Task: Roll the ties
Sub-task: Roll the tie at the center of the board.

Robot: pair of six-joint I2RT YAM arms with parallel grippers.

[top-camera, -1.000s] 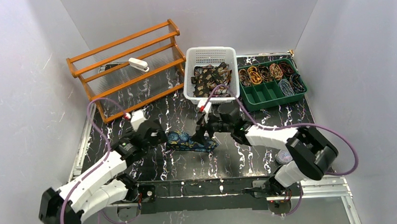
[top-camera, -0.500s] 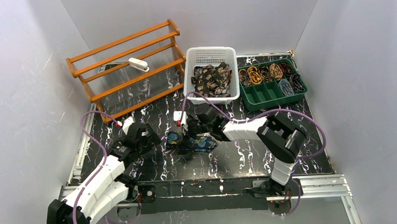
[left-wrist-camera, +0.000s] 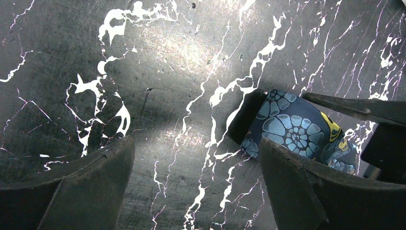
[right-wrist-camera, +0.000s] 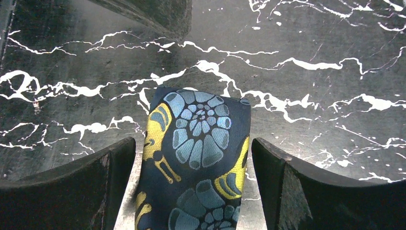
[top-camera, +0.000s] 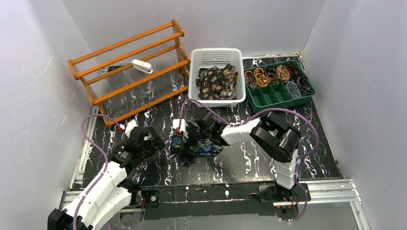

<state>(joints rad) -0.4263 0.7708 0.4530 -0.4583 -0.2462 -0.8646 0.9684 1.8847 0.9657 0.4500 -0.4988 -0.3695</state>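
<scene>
A dark blue tie (top-camera: pixel 208 146) with teal and gold paisley lies on the black marbled table, partly rolled at its left end. My right gripper (top-camera: pixel 186 142) is open and low over that end. In the right wrist view the tie (right-wrist-camera: pixel 198 158) lies between the two spread fingers, and neither finger presses it. My left gripper (top-camera: pixel 154 146) is open just left of the tie, over bare table. In the left wrist view (left-wrist-camera: pixel 196 182) the tie's end (left-wrist-camera: pixel 292 127) lies past the right finger. More brown ties (top-camera: pixel 218 81) lie in the basket.
A white basket (top-camera: pixel 215 50) stands at the back centre. A green divided tray (top-camera: pixel 272 94) with several rolled ties sits to its right. A wooden rack (top-camera: pixel 139 79) with a white object (top-camera: pixel 141 66) on it stands at the back left.
My right gripper has moved left along the tie to its left end, the arm folding in. My left gripper has drawn back slightly to the left.
</scene>
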